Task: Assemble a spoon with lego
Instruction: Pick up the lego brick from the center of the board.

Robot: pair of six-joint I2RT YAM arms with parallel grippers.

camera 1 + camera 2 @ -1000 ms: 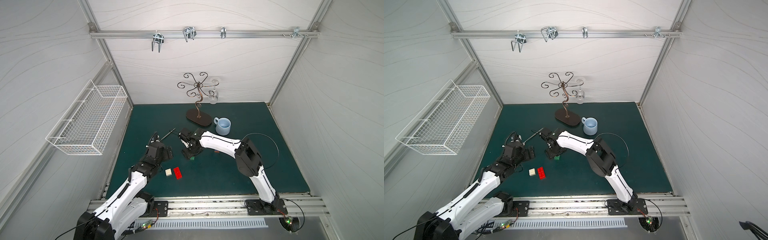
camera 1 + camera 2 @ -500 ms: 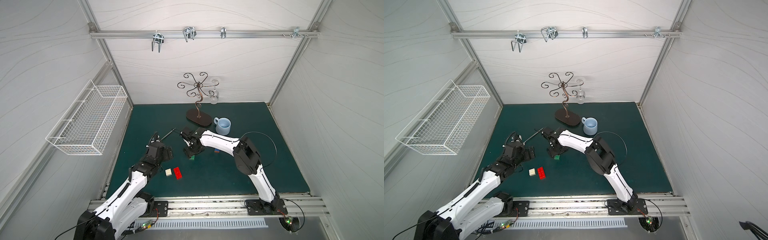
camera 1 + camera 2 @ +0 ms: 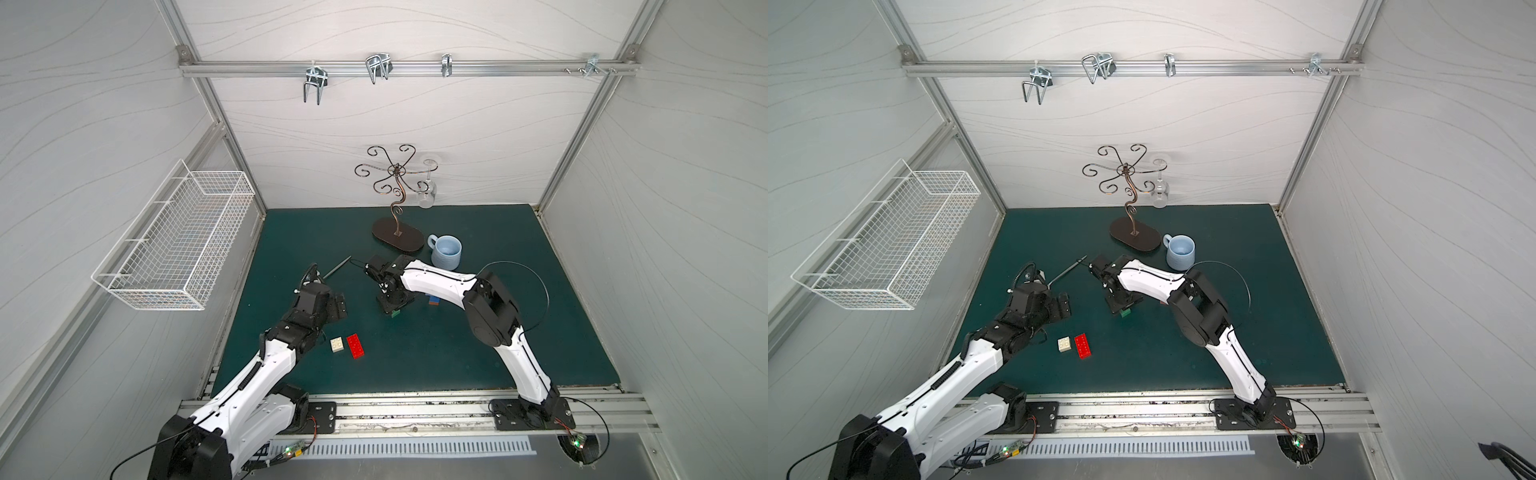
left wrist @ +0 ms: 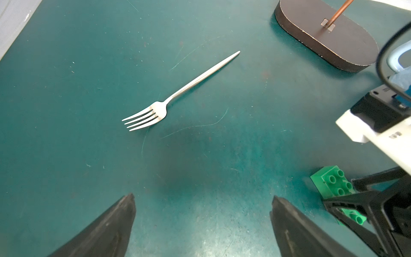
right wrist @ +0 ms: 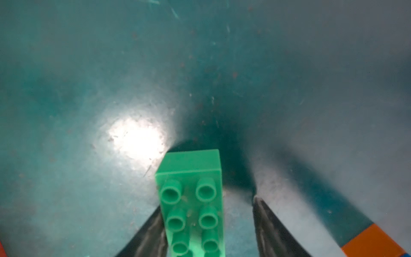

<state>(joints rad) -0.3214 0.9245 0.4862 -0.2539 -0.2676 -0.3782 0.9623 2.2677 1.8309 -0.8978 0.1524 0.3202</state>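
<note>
Right wrist view: long green studded plastic brick [image 5: 191, 200] flanked on the dark green bench [image 5: 89, 66] by the right claw [image 5: 207, 203].
The claw is half spread, with only one finger [image 5: 151, 233] touched by the brick, so the brick could be skewed when squeezed. The left claw [image 4: 203, 197] is spread wide.

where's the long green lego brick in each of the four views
In a top view: green brick, mid-mat, poking out under the right pincer.
In a top view: same spot, beyond the red brick.
Left wrist: studs up, partly behind black fingers.
Right wrist: close up, studs facing the camera, between the fingers.
Shared landmark: the right pincer straddling it, in all four.
</note>
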